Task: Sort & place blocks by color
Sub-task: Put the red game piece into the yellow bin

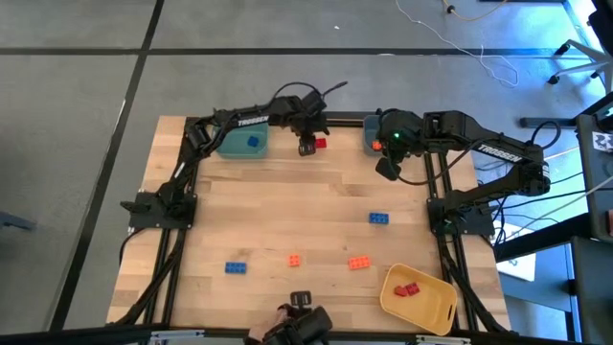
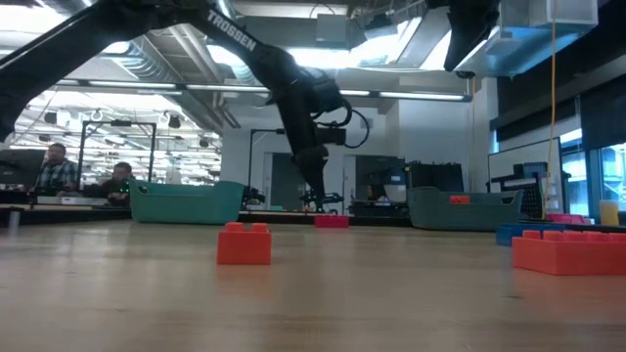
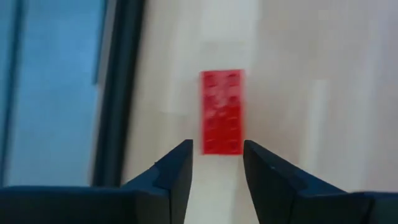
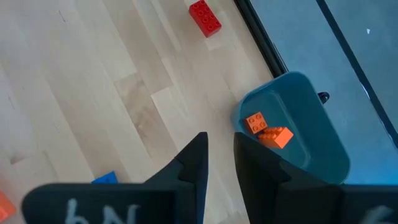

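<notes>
A red oblong block [image 3: 222, 112] lies flat on the table near the far edge [image 1: 320, 143] [image 2: 331, 221]. My left gripper [image 3: 217, 152] [image 1: 306, 145] is open well above the table, with its fingertips higher than the block and not touching it. My right gripper [image 4: 220, 152] [image 1: 387, 165] is open by a narrow gap and holds nothing. It hovers beside the grey-blue bin [image 4: 311, 118] [image 1: 370, 135], where two orange blocks [image 4: 267, 130] lie. The teal bin [image 1: 233, 144] holds one blue block [image 1: 254, 141].
Two blue blocks [image 1: 379, 218] [image 1: 236, 267] and two orange blocks [image 1: 294, 259] [image 1: 358, 263] lie loose on the near half of the table. The yellow bin [image 1: 436, 307], at the near right corner, holds red blocks [image 1: 407, 288]. People sit in the room beyond [image 2: 59, 166].
</notes>
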Controlling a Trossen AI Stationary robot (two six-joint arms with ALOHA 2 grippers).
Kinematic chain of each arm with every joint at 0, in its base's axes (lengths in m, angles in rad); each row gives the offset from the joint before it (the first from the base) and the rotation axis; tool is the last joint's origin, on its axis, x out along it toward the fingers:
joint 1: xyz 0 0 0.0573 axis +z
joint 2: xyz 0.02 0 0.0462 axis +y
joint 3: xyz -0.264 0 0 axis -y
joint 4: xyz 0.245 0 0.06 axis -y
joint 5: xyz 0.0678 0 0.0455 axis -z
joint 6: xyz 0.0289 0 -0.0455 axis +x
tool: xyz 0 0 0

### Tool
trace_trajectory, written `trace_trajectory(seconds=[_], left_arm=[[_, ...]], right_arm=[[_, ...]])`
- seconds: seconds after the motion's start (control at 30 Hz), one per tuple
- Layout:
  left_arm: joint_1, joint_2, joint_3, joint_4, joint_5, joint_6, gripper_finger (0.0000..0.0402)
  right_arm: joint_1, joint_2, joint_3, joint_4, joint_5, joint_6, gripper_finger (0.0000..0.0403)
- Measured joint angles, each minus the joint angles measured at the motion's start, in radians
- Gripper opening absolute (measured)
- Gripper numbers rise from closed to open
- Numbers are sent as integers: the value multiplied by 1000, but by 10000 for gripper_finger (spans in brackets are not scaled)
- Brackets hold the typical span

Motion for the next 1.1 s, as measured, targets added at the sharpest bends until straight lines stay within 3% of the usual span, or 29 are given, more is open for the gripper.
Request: trace_trajectory(seconds=[0.2,0.47,1.1], left_arm=[[-23,0,0,28,-158,13,138],[-30,0,0,23,78,27,139],[-6,-1,0,35,81,-54,139]], right_arm=[[0,0,0,5,0,0,78],[0,0,0,6,0,4,78],[0,0,0,6,-3,6,78]])
